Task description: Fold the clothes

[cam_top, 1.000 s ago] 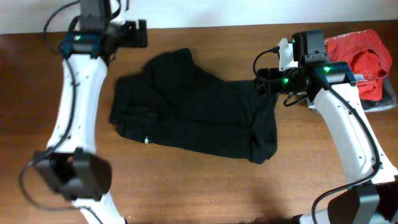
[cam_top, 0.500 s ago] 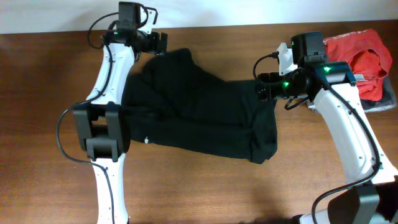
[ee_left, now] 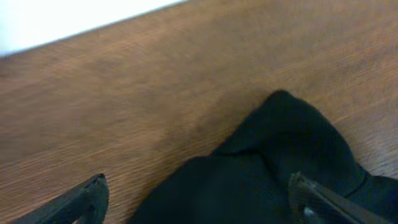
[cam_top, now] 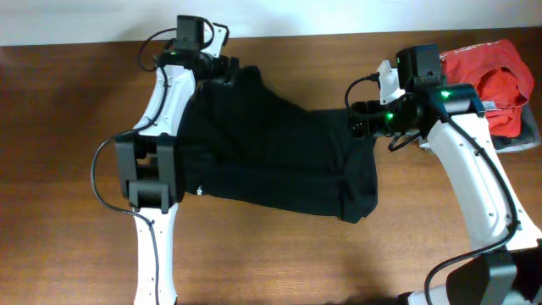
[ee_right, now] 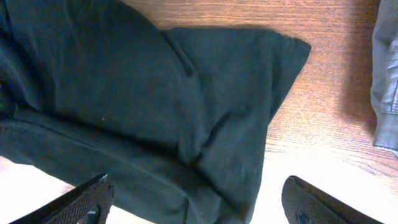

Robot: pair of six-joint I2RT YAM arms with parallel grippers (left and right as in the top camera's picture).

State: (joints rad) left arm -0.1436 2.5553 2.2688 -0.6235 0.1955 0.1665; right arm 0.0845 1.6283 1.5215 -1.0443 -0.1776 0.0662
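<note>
The black garment lies loosely bunched across the middle of the wooden table, with a small white mark near its left lower edge. My left gripper is open above the garment's far left corner, its fingers wide apart. My right gripper is open above the garment's far right corner, holding nothing. Neither gripper grips the cloth.
A red shirt lies on a grey folded garment at the far right; the grey one shows at the right edge of the right wrist view. The table's back edge meets a white wall.
The left arm has swung right along the back of the table, from the far left to the garment's far left corner. The right arm has barely moved.
</note>
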